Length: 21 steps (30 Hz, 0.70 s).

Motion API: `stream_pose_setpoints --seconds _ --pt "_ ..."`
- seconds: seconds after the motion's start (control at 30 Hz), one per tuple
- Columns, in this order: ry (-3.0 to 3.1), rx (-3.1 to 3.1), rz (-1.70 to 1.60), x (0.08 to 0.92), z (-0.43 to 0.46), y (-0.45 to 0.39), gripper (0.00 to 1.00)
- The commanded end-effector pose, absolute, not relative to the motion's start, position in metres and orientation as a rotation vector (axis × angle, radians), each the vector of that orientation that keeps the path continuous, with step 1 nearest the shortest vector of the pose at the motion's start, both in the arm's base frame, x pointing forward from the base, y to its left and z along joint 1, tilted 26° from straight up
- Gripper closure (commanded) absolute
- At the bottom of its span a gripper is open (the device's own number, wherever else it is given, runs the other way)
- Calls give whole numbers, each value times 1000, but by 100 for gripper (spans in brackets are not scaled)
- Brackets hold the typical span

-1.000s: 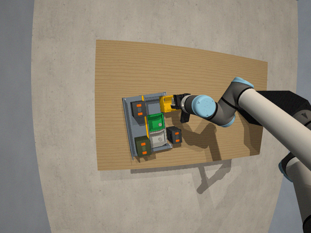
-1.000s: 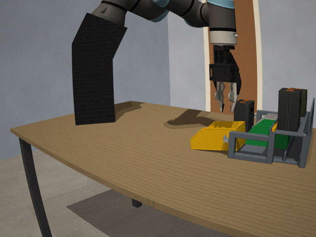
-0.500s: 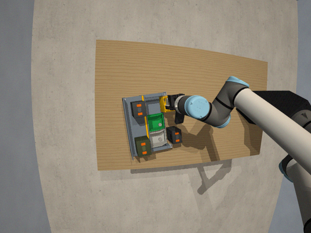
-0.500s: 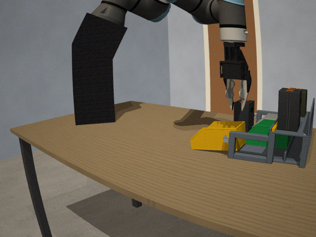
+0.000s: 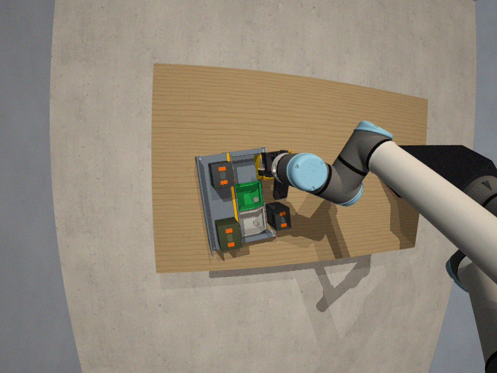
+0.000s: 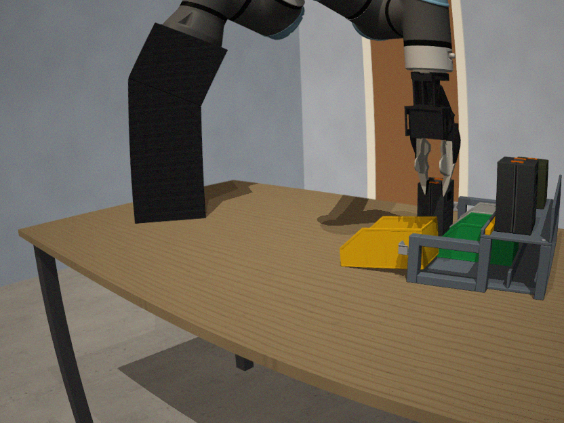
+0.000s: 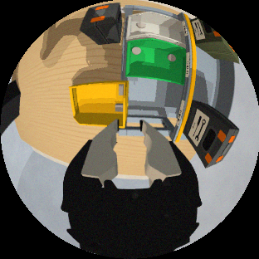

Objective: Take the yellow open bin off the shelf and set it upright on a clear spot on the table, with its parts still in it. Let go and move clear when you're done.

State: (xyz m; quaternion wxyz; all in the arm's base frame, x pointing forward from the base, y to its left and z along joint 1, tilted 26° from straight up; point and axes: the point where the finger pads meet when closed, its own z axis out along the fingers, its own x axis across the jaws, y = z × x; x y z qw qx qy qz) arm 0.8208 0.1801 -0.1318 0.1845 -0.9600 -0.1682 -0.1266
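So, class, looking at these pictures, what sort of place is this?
Probably a workshop or parts-storage bench: a grey shelf rack on a wooden table holds open bins, such as the yellow bin, with an industrial arm's gripper above.

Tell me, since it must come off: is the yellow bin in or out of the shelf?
Partly out: the yellow bin juts past the shelf front.

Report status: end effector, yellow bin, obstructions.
End effector partly open, empty, above yellow bin. Bin half out of shelf, ungrasped. Black box close behind.
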Motion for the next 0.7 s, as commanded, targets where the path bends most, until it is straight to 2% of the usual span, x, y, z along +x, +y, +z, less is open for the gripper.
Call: stream_pose_setpoints --seconds 0.0,0.67 --pt "-474 -2706 -359 826 -129 180 80" --pt "-474 -2706 -359 819 -133 180 80"
